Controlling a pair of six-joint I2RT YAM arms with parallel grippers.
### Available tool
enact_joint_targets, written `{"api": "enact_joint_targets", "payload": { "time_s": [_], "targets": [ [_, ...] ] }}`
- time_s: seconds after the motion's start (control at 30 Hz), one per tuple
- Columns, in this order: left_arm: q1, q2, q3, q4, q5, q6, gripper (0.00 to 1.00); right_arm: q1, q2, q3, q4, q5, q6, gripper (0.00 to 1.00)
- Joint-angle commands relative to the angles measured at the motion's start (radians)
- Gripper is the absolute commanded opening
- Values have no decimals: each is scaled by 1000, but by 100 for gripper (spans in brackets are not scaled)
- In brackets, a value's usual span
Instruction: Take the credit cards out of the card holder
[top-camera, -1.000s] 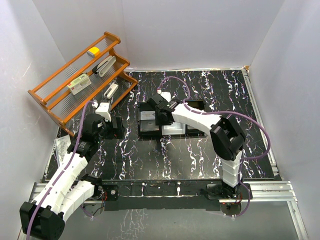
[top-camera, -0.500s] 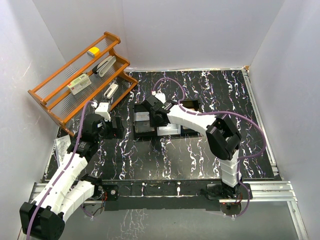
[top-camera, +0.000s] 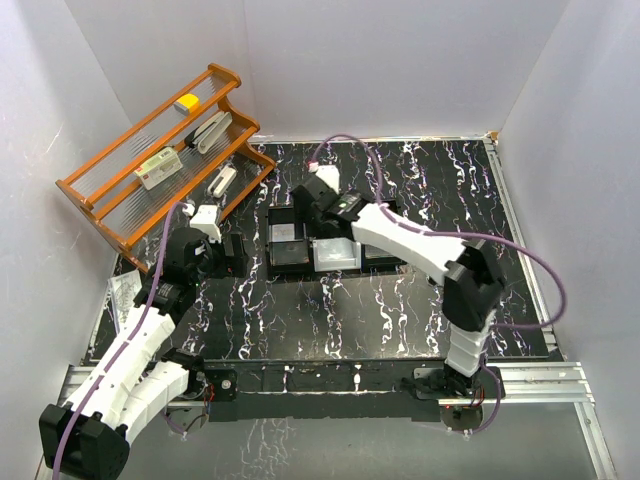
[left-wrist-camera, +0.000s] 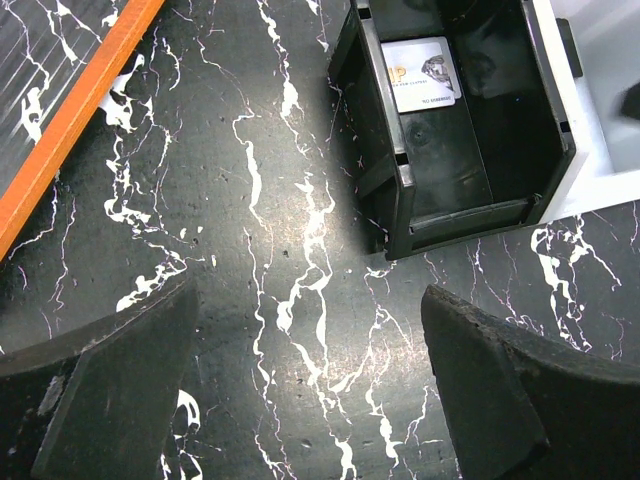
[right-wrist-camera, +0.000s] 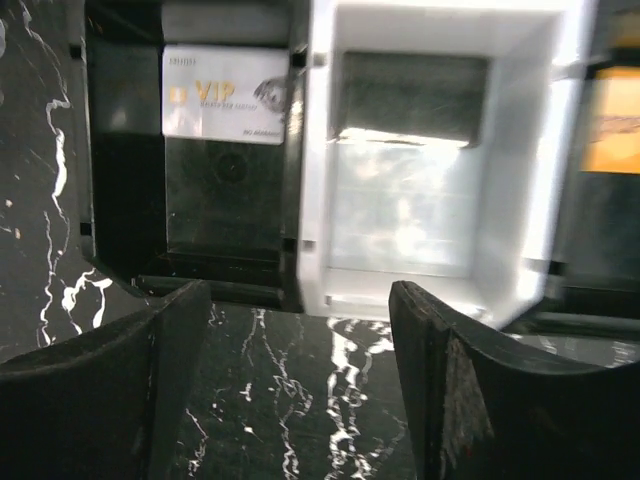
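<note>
A black card lies at the far end of the white middle bin (right-wrist-camera: 316, 200), on the glossy light floor; in the top view the bin's floor (top-camera: 335, 254) is a pale patch. A white VIP credit card (right-wrist-camera: 225, 95) lies at the far end of the left black bin (left-wrist-camera: 400, 200). An orange credit card (right-wrist-camera: 612, 120) shows in the right black bin. My right gripper (right-wrist-camera: 300, 390) hangs open and holds nothing above the bins' near edge. My left gripper (left-wrist-camera: 310, 400) stands wide open over bare table, left of the black bin, holding nothing.
An orange wooden rack (top-camera: 150, 165) with several small items leans at the back left. Crumpled clear plastic (top-camera: 124, 292) lies at the table's left edge. White walls close in the marbled black table (top-camera: 330, 310) on three sides.
My right gripper has opened and pulled up away from the left black bin, where the VIP card lies. The bins slid slightly left. The left arm has not moved.
</note>
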Motion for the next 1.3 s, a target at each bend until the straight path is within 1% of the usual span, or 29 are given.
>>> {"api": "enact_joint_targets", "payload": {
  "time_s": [0.0,0.07,0.13,0.27,0.33,0.4,0.47,0.5,0.53,0.63,0.8,0.87,0.97,1.17,1.27],
  "targets": [
    [3,-30,26,-10,-20,10,92,-81,-228,-50,-24,195,-39,73],
    [2,-35,25,-10,-27,9,92,-188,-311,-133,-17,213,-40,79],
    [3,-40,26,-10,-28,9,92,-326,-391,-247,33,176,-61,84],
    [3,-45,21,-3,-18,10,92,-596,-495,-418,97,52,-99,84],
    [2,-41,23,-4,-11,10,92,-694,-505,-476,127,-33,-118,83],
    [3,-35,27,-9,-8,13,92,-766,-487,-499,127,-77,-121,82],
    [3,-37,29,-12,-11,13,92,-821,-453,-510,127,-73,-108,80],
    [2,-39,28,-11,-15,13,92,-826,-433,-512,124,-68,-98,80],
    [3,-43,26,-9,-19,13,92,-865,-414,-508,121,-76,-95,79],
    [2,-47,26,-11,-24,13,92,-893,-364,-494,123,-72,-100,79],
    [3,-48,25,-12,-28,13,92,-902,-312,-484,126,-28,-121,79],
    [3,-46,26,-10,-21,13,92,-904,-288,-501,152,-43,-131,80],
    [3,-42,28,-10,-14,15,92,-909,-242,-525,154,-71,-143,75],
    [2,-44,29,-14,-24,16,92,-911,-250,-613,178,-106,-124,74],
    [3,-49,31,-16,-31,16,92,-912,-288,-673,176,-123,-109,72]
  ]
}}
